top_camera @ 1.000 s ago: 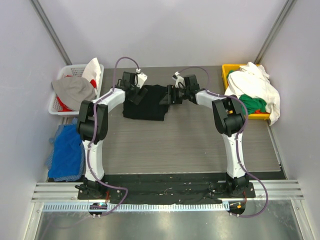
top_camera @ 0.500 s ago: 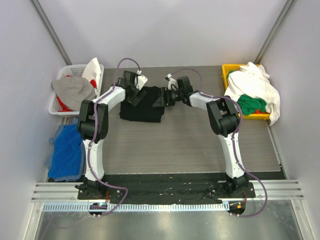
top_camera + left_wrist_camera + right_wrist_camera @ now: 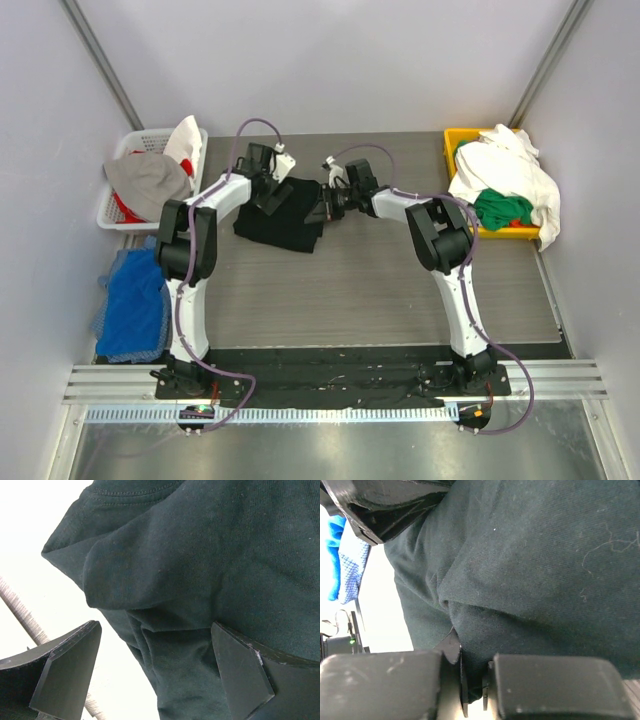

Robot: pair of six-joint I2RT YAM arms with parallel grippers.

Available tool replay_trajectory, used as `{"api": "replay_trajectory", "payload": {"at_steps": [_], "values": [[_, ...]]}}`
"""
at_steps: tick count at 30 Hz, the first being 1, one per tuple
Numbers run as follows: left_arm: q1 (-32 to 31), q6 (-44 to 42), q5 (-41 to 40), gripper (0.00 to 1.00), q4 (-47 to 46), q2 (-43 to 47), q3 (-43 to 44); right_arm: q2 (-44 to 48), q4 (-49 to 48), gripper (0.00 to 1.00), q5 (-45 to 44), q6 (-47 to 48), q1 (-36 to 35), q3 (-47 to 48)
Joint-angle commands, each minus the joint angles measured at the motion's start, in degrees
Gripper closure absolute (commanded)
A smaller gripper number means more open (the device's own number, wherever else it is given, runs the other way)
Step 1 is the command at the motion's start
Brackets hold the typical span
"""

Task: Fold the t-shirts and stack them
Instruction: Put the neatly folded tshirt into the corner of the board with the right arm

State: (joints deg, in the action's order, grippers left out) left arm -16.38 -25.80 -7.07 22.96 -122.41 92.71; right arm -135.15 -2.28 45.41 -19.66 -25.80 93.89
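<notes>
A black t-shirt (image 3: 283, 217) lies folded on the table's far left-centre. My left gripper (image 3: 268, 190) hovers over its upper left part with its jaws wide open. In the left wrist view, bunched black fabric (image 3: 225, 555) sits between the spread fingers of that gripper (image 3: 155, 630), not pinched. My right gripper (image 3: 326, 204) is at the shirt's right edge, shut on a fold of it. The right wrist view shows the black cloth (image 3: 530, 555) clamped between that gripper's (image 3: 472, 680) closed pads. White (image 3: 510, 170) and green (image 3: 503, 208) t-shirts are heaped at the far right.
A yellow bin (image 3: 455, 140) at the back right holds the white and green heap. A white basket (image 3: 118, 210) at the back left holds grey and white-red clothes. A blue cloth (image 3: 135, 305) lies off the table's left edge.
My right gripper moved left and closed on the black shirt's right edge. The shirt has shifted left and stayed about as wide. The left gripper stayed open and shifted slightly.
</notes>
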Motion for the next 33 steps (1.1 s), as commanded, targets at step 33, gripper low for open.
{"api": "replay_trajectory", "payload": {"at_steps": [33], "values": [[-0.8, 4.9, 2.6, 0.02, 5.8, 24.0, -2.3, 41.5, 68.0, 0.99, -43.5, 50.4, 22.8, -27.0]]}}
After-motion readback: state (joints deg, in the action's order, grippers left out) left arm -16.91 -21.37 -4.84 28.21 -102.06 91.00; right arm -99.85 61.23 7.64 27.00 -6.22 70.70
